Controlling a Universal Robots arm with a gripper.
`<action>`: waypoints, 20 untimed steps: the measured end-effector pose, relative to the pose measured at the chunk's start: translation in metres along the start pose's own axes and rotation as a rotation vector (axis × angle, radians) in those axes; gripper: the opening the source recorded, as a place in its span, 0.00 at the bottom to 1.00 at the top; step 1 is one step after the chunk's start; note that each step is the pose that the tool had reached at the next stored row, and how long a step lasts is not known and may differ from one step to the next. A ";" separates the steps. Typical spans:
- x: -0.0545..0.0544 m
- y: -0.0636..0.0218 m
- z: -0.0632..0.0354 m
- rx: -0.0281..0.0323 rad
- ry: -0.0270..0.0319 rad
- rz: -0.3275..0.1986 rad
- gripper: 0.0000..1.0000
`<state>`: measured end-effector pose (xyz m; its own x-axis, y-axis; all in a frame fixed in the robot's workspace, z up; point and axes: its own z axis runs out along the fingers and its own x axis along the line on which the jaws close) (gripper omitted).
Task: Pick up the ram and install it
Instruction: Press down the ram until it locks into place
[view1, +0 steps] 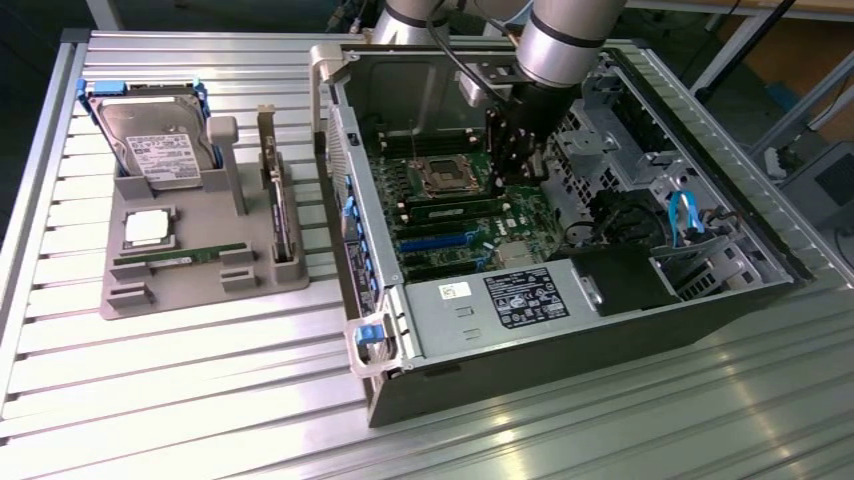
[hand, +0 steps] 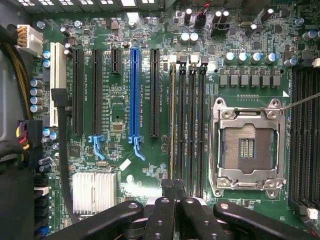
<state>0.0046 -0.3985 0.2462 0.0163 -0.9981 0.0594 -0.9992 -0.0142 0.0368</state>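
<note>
On the counter (view1: 174, 400): you have a slatted metal top carrying two things, an open computer case and a grey tray.
Computer case (view1: 561, 360): it lies on its side toward the counter's edge at the exterior view's right, with its open side facing up.
Grey tray (view1: 174, 300): it sits just beside the case, toward the counter's edge at the exterior view's left.
Motherboard (hand: 125, 75): it lies flat inside the case, with a blue slot (hand: 134, 90) among black ones.
Hard drive (view1: 160, 140): it leans in the tray's far end.
Expansion card (view1: 278, 210): it stands on edge in the tray, on the side next to the case.
Tool (hand: 170, 200): your arm reaches down into the case, and the fingers are pressed together right over one end of the memory slots; you cannot tell whether they touch anything.
Processor socket (hand: 247, 147): it is open and bare, just beside the memory slots.
The ram (hand: 172, 125): it stands on edge in the slot farthest from the socket, running out from under the tool; in the exterior view it shows as a green strip (view1: 447, 211).
Spare stick (view1: 180, 257): it lies flat in the tray, well apart from the tool.
</note>
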 end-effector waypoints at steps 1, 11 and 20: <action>0.000 0.0000 0.0001 -0.0001 0.0002 0.000 0.10; 0.000 -0.0117 -0.0001 -0.0001 0.0000 0.000 0.10; 0.000 -0.0210 0.0043 -0.0003 0.0000 0.000 0.10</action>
<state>0.0254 -0.3985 0.2412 0.0164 -0.9981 0.0594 -0.9992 -0.0142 0.0371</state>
